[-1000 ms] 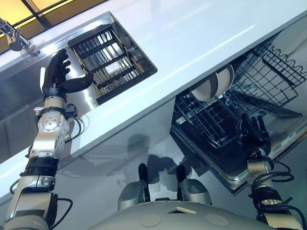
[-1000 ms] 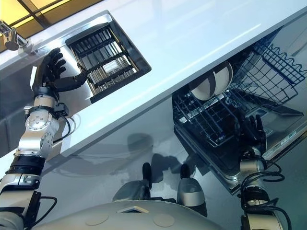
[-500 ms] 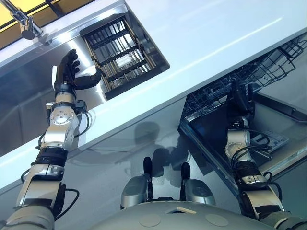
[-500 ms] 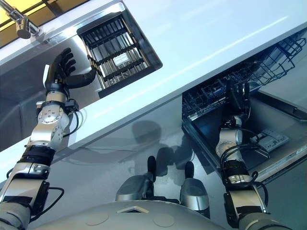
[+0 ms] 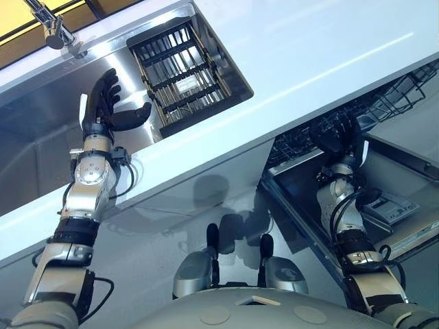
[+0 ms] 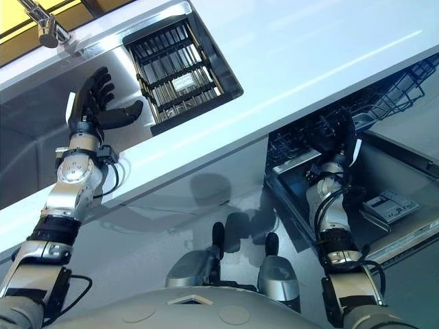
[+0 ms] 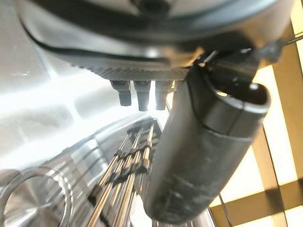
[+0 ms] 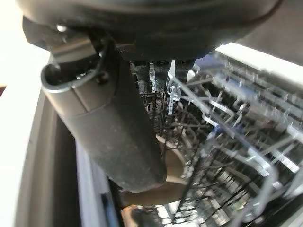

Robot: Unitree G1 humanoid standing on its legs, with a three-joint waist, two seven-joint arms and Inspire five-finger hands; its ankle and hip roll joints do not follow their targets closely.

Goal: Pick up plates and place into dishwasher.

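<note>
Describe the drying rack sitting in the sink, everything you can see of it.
The drying rack is a dark rectangular frame crossed by rows of thin metal bars, with a few darker crossbars over them. It sits in the end of the steel sink that borders the white countertop. The left hand is open just beside it, thumb pointing toward its edge; whether it touches cannot be told.

A: Could any writing, number or sign be read?

B: None. A pale patch [image 6: 181, 83] showed on the rack [image 6: 164, 62] in the sink [image 6: 41, 144], and a panel [image 6: 389, 205] sat on the dishwasher door [image 6: 418, 175], but any print was too small to read.
</note>
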